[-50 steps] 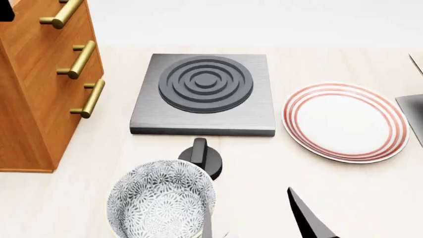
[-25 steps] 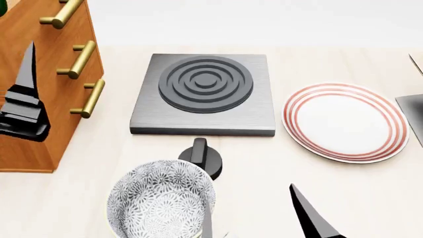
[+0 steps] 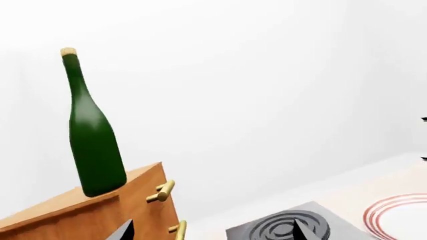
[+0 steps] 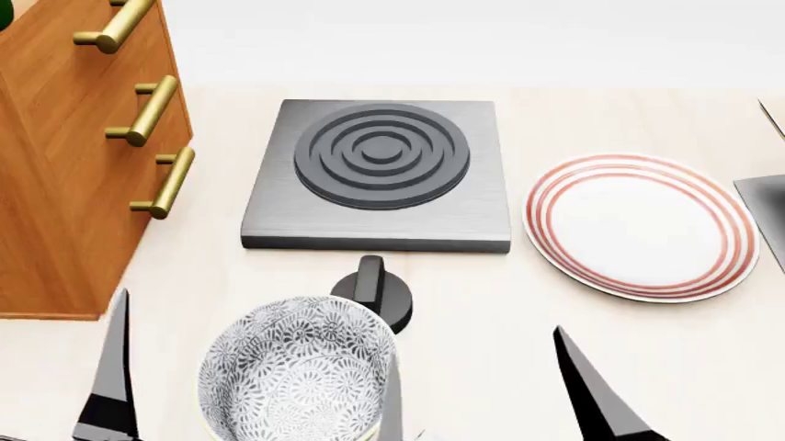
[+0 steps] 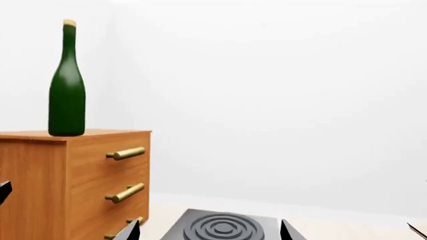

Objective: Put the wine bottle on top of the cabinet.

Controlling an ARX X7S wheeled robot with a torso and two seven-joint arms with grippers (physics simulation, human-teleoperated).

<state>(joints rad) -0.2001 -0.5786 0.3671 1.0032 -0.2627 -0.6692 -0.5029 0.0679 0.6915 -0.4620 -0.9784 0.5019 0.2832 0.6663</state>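
Note:
The wine bottle (image 3: 93,145) stands upright and free on top of the cabinet (image 3: 100,215), near its front corner. It also shows in the right wrist view (image 5: 67,95) on the cabinet (image 5: 73,175). In the head view only a green sliver of it (image 4: 4,14) shows above the cabinet (image 4: 73,165). My left gripper (image 3: 212,234) is open and empty, well below and away from the bottle; one of its fingers (image 4: 113,367) shows in front of the cabinet. My right gripper (image 4: 484,413) is open and empty, low over the table near the bowl.
A grey hob plate (image 4: 381,175) with dark rings lies right of the cabinet. A red-rimmed white plate (image 4: 641,225) lies to its right. A patterned bowl (image 4: 301,367) sits at the front, with a black knob-like object (image 4: 374,289) behind it. A grey edge (image 4: 767,207) shows far right.
My left gripper has come down from the cabinet top, past the cabinet front, to the table's front left. The bottle stays on the cabinet. The right gripper has shifted slightly right.

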